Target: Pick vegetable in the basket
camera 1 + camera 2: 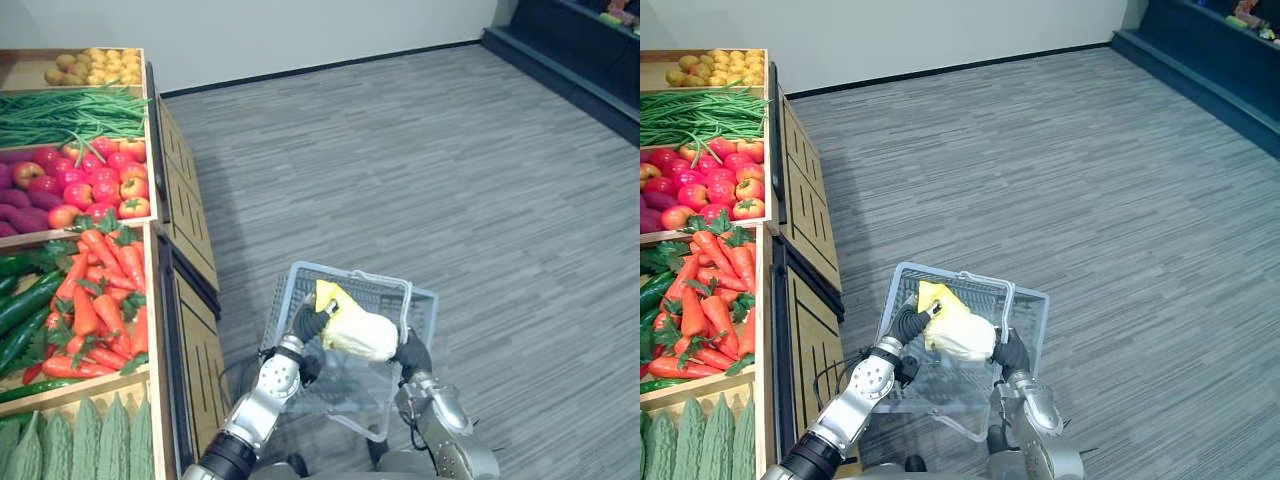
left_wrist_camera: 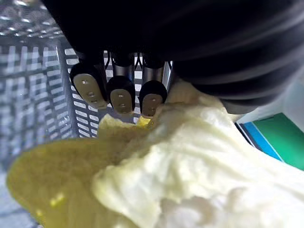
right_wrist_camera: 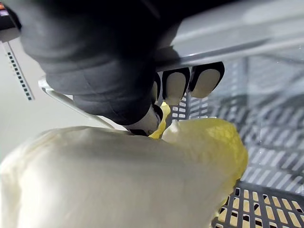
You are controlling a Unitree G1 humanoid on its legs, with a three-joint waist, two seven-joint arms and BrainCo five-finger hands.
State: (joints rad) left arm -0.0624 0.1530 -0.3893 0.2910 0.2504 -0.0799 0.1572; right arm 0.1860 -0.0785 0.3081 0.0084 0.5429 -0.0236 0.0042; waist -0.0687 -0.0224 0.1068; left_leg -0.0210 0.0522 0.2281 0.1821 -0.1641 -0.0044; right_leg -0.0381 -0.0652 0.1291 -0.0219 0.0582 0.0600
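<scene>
The left robot hand point(image 1: 308, 322) is curling its fingers onto the cabbage point(image 1: 360, 332), holding it over the basket point(image 1: 424, 300) mouth, while the right robot hand point(image 1: 411, 355) is pressing on the cabbage too. The hold looks shallow: soft leaves could slip or tear, and the cabbage would land askew.

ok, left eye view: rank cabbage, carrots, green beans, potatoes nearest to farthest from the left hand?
From the left hand:
1. cabbage, in its grip
2. carrots, left, near crate
3. green beans, farther back
4. potatoes, farthest crate
</scene>
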